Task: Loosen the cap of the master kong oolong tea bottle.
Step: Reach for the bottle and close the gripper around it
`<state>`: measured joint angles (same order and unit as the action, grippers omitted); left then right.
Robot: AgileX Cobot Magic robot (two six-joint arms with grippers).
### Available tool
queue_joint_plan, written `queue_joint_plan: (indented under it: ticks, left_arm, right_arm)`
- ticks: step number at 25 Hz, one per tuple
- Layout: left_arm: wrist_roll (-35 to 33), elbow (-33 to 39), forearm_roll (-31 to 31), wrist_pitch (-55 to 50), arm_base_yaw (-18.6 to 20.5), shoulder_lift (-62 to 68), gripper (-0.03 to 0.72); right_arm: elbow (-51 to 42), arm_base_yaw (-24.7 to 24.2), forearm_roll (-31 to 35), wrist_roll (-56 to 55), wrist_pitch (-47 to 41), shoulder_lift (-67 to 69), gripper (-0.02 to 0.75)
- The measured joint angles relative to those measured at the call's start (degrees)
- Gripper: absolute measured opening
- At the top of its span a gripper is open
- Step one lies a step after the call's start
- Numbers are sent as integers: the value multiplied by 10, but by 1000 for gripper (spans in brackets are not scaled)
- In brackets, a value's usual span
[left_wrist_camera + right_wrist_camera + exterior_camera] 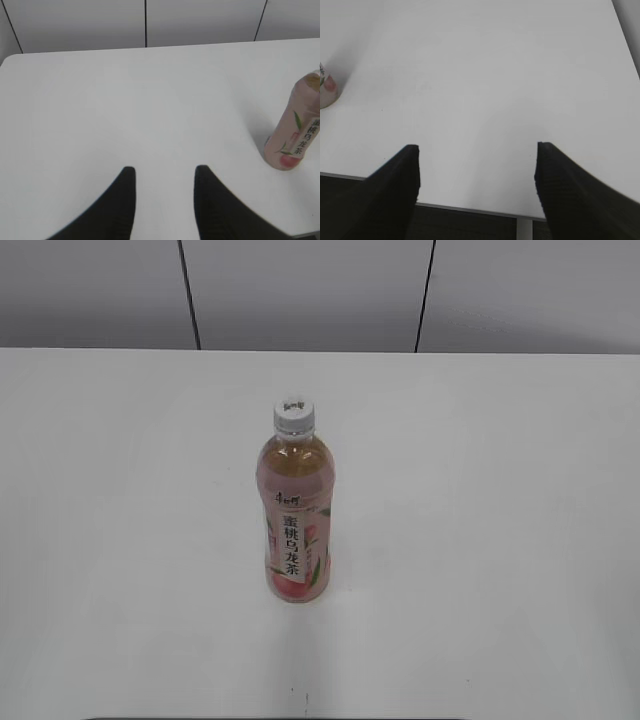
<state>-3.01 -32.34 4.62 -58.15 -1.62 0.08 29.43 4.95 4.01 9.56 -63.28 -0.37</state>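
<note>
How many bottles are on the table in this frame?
1. The master kong oolong tea bottle stands upright near the middle of the white table, its cap on. Both wrist views show parts of the same bottle; no other is visible.

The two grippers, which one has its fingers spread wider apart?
The right gripper: its fingers stand far apart, empty. The left gripper is open too, with a narrower gap.

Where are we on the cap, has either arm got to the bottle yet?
Nothing done yet. The clear plastic peach-label tea bottle stands upright on the white table, its white ribbed cap seated. The left gripper and right gripper are open, holding nothing. Bracing and twisting remain.
</note>
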Motion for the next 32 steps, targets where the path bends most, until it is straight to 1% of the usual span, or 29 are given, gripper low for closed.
queue_joint_plan:
  ticks: [2, 8, 15, 21, 24, 26, 29, 32]
  left_arm:
    - [0, -6, 2, 29, 0, 15, 241]
    - [0, -6, 12, 208, 0, 102, 245]
    - [0, -5, 28, 391, 0, 309, 245]
    - [0, -5, 65, 624, 0, 511, 246]
    - [0, -5, 68, 723, 0, 589, 246]
    - [0, -5, 61, 781, 0, 641, 246]
    - [3, -5, 30, 857, 0, 725, 246]
    - [36, -5, -14, 946, 0, 802, 246]
  right_arm:
    - [0, 0, 0, 0, 0, 0, 546]
    - [0, 0, 0, 0, 0, 0, 546]
    - [0, 0, 0, 0, 0, 0, 546]
    - [0, 0, 0, 0, 0, 0, 546]
    - [0, 0, 1, 0, 0, 0, 546]
    - [0, 0, 1, 0, 0, 0, 546]
    - [0, 0, 1, 0, 0, 0, 546]
    - [0, 0, 1, 0, 0, 0, 546]
